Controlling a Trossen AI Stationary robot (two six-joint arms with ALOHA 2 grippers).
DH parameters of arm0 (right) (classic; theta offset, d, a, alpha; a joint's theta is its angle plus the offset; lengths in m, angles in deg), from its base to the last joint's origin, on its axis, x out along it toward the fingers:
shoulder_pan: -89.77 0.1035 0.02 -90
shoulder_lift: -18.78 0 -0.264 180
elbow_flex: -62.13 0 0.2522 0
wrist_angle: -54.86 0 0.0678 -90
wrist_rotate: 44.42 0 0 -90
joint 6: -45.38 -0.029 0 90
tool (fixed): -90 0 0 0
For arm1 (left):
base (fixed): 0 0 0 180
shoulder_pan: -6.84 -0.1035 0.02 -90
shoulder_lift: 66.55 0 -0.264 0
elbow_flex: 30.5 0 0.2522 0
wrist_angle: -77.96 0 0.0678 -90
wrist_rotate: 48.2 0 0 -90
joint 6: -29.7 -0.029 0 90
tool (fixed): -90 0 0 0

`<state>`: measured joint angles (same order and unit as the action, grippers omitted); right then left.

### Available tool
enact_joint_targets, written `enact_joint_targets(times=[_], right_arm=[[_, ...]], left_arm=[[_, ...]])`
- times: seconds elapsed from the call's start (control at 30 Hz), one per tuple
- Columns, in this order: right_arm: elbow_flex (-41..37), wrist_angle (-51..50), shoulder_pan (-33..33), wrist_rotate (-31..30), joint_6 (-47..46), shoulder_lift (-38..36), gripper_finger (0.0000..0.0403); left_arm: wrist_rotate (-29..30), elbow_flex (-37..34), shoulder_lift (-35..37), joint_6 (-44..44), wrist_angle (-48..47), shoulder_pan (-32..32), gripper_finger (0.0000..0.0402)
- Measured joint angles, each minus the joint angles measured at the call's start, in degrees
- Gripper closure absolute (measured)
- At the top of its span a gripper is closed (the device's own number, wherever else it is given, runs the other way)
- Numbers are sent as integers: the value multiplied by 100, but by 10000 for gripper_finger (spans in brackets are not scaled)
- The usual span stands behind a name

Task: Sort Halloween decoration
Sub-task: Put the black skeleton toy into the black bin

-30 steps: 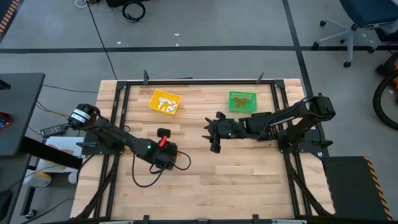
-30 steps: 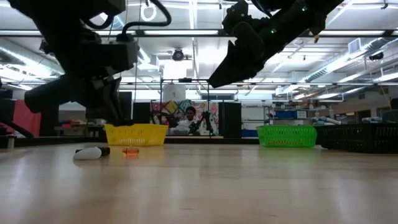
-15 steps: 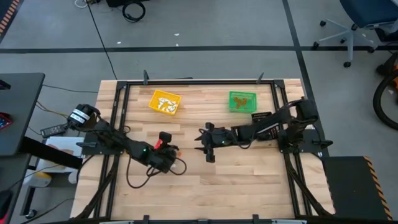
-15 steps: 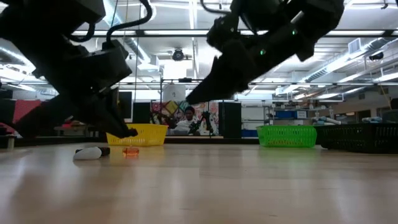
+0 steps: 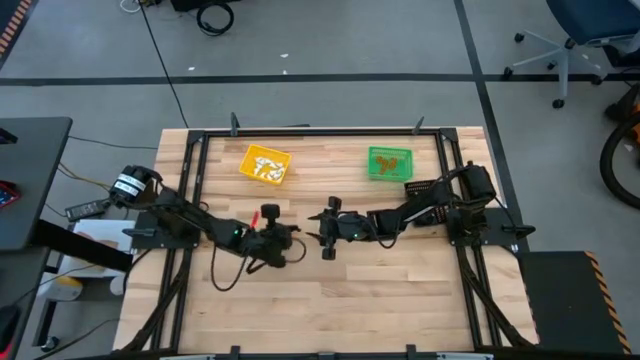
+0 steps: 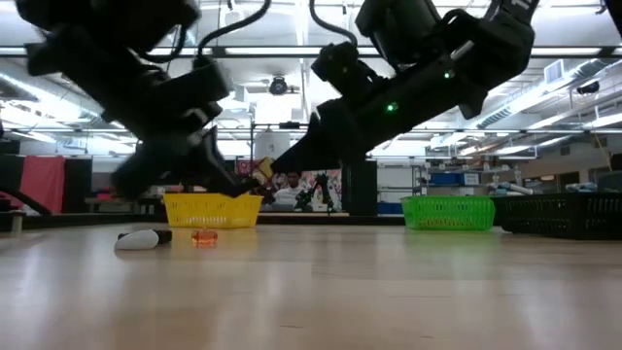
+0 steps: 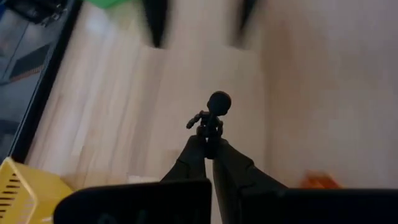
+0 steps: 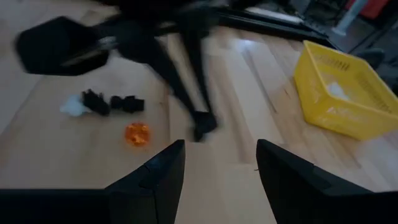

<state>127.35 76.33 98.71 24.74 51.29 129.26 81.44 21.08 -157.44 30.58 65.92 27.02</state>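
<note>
The left pincer is clenched on a black figurine, held tilted above the worktop near its centre. The right pincer is spread and empty, facing the left from 3 o'clock. Loose trinkets, including an orange one, lie below the left pincer; the figurine's long axis extends straight out of the fingertips towards the right pincer, which is the nearer free arm.

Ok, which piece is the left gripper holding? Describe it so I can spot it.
Look between the yellow bin and the table's middle, where the two arms meet. The left gripper is shut on a tiny black figure with a round head, raised off the wood, unlike the orange piece lying flat.
</note>
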Motion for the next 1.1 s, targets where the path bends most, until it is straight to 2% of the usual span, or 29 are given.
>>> enact_joint_targets(times=[0.17,0.33,0.63,1.1], right_arm=[[0,56,119,-365,407,0,203],[2,124,170,-837,530,0,206],[2,269,172,-819,682,0,214],[2,245,196,-784,780,0,318]], left_arm=[[-171,0,0,76,663,-271,401],[-196,0,0,-340,1074,-355,401],[-280,0,-2,-657,1456,-352,401],[-263,0,-2,-662,1462,-352,401]])
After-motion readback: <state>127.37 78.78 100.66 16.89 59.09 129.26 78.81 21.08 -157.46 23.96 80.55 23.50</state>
